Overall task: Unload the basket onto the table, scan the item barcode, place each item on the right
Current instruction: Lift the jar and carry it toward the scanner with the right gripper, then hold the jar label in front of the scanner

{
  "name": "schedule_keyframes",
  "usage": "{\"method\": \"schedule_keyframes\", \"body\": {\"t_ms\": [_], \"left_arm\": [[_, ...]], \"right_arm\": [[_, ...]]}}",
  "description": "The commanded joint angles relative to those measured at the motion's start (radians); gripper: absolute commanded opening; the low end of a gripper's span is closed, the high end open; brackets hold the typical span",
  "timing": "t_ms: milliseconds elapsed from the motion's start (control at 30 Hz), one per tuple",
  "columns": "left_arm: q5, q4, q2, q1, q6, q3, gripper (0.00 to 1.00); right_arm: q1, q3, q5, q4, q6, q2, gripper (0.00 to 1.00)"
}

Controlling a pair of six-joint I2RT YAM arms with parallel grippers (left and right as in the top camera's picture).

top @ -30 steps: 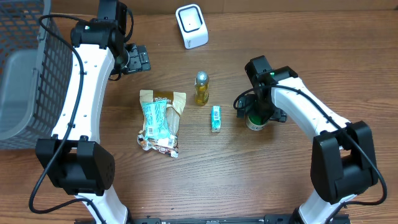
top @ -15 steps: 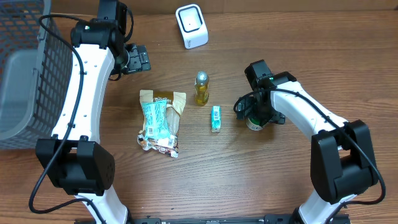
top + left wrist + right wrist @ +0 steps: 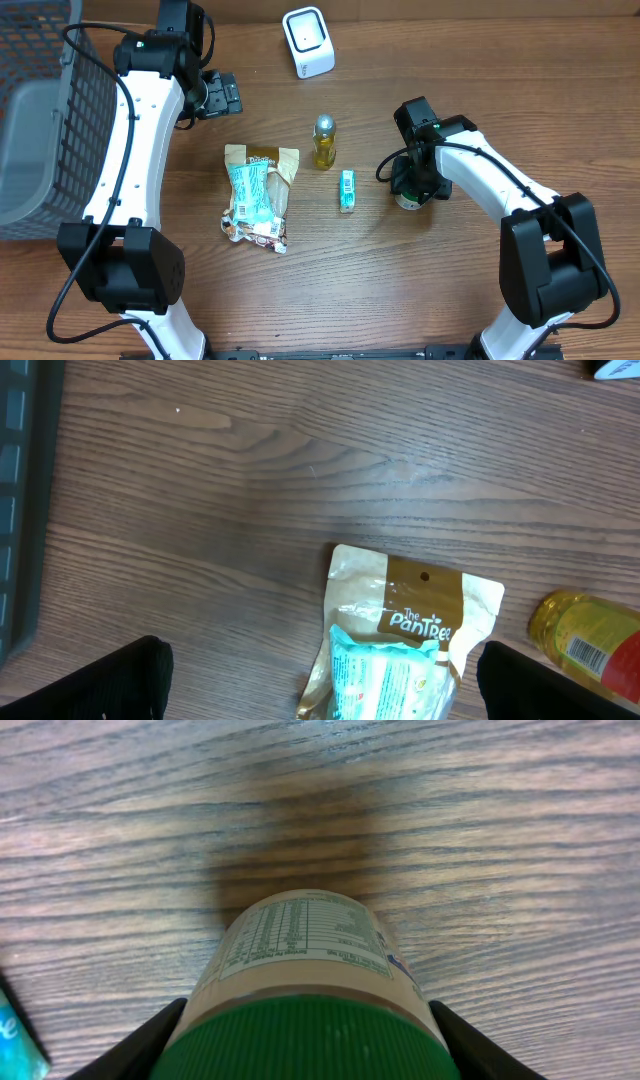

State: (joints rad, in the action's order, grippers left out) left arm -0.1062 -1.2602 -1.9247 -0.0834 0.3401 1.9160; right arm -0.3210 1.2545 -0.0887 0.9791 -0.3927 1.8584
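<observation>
A small jar (image 3: 300,945) with a green ribbed lid and a pale printed label stands on the wooden table, right of centre. My right gripper (image 3: 300,1055) is over it from above, one black finger (image 3: 145,1042) against each side of the jar. In the overhead view the right gripper (image 3: 414,185) hides most of the jar (image 3: 407,201). The white barcode scanner (image 3: 308,40) stands at the back centre. My left gripper (image 3: 222,95) hangs open at the back left with nothing in it, and looks down on a snack bag (image 3: 410,650).
A brown and teal snack bag (image 3: 258,195) lies left of centre. A yellow oil bottle (image 3: 324,143) and a small teal box (image 3: 347,190) sit between the bag and the jar. A grey wire basket (image 3: 40,120) fills the far left.
My right gripper has come down a little over the jar and its fingers have closed in against the jar's sides. The left arm has not moved.
</observation>
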Motion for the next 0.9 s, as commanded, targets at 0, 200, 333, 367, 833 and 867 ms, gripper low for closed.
{"method": "schedule_keyframes", "body": {"t_ms": [0, 200, 333, 367, 833, 867], "left_arm": [[-0.008, 0.001, 0.002, -0.002, -0.004, 0.017, 1.0], [-0.008, 0.001, 0.002, -0.002, -0.004, 0.017, 1.0], [-0.008, 0.002, 0.002, -0.002, -0.004, 0.017, 1.0], [-0.008, 0.001, 0.002, -0.002, -0.004, 0.017, 1.0], [-0.008, 0.001, 0.002, -0.002, -0.004, 0.017, 1.0], [-0.008, 0.001, 0.002, -0.002, -0.004, 0.017, 1.0]], "right_arm": [[0.002, 0.027, 0.0, 0.012, 0.002, 0.003, 0.53], [0.002, 0.421, 0.001, 0.259, 0.055, 0.003, 0.43], [0.0, 0.758, 0.001, 0.298, 0.062, 0.003, 0.39], [0.0, 0.842, 0.001, 0.273, 0.062, 0.003, 0.39], [-0.008, 0.942, 0.005, -0.266, 0.061, 0.142, 0.39], [-0.011, 0.942, 0.005, -0.296, 0.061, 0.167, 0.39]]}}
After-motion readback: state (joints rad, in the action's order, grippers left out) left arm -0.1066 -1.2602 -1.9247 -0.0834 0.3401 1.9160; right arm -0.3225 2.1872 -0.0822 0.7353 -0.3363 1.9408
